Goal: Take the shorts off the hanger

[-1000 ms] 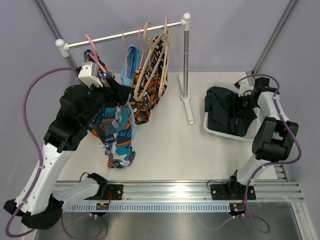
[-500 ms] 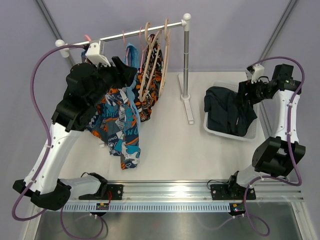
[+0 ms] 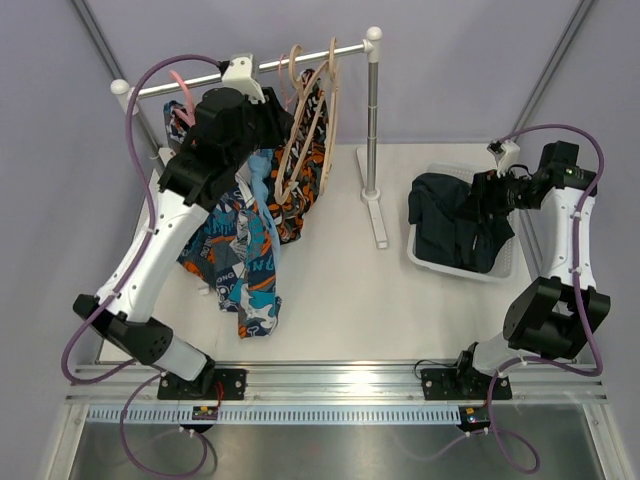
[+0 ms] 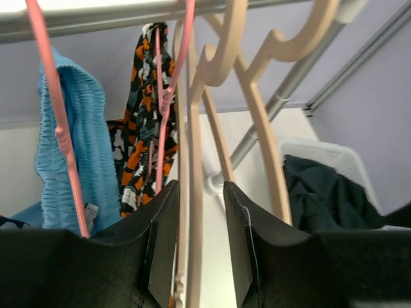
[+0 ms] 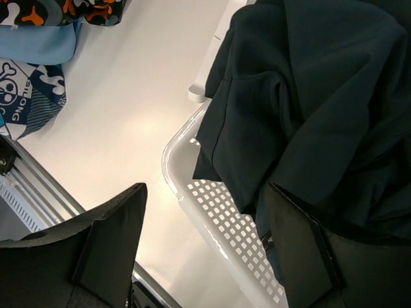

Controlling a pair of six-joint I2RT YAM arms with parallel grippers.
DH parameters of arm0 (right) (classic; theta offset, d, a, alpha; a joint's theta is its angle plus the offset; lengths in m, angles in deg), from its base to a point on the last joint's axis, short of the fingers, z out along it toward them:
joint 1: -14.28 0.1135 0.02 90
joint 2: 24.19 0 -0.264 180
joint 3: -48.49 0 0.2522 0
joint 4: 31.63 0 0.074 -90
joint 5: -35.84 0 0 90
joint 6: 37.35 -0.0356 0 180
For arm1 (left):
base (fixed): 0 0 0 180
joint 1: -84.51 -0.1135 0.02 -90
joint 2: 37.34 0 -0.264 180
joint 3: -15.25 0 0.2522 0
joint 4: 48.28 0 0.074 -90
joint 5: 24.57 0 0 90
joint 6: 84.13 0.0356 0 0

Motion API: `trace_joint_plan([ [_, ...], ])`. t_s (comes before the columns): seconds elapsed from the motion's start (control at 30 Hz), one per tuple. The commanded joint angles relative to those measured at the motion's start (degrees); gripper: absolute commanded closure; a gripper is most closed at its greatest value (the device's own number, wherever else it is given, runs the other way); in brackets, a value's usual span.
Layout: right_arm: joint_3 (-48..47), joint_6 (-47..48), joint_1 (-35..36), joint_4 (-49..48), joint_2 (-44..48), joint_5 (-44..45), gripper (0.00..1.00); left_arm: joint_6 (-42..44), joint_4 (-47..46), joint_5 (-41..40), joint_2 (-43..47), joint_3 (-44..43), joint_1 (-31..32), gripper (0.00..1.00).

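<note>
The orange, black and white camouflage shorts hang on the rail among the wooden hangers. They also show in the left wrist view. My left gripper is raised to the rail. In the left wrist view it is open, with a wooden hanger arm between its jaws, close to the left finger. Dark shorts lie heaped in the white basket. My right gripper hovers over them. In the right wrist view it is open and empty above the dark shorts.
A light blue garment hangs on a pink hanger. A teal-blue-orange patterned garment hangs down under the left arm. The rail rests on a metal post with a base on the table.
My left arm has risen and moved right along the rail to the wooden hangers. My right arm has lifted off the basket and swung outwards.
</note>
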Motion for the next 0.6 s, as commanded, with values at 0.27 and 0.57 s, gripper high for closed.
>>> trace_joint_plan([
  [0.27, 2.1, -0.5, 0.3, -0.6, 2.2, -3.9, 0.19, 9.7, 2.4, -9.4, -6.8, -8.4, 0.8, 0.63],
  [0.57, 2.2, -0.7, 0.3, -0.7, 2.3, -4.4, 0.19, 11.8, 3.8, -9.3, -11.3, -10.3, 0.7, 0.62],
])
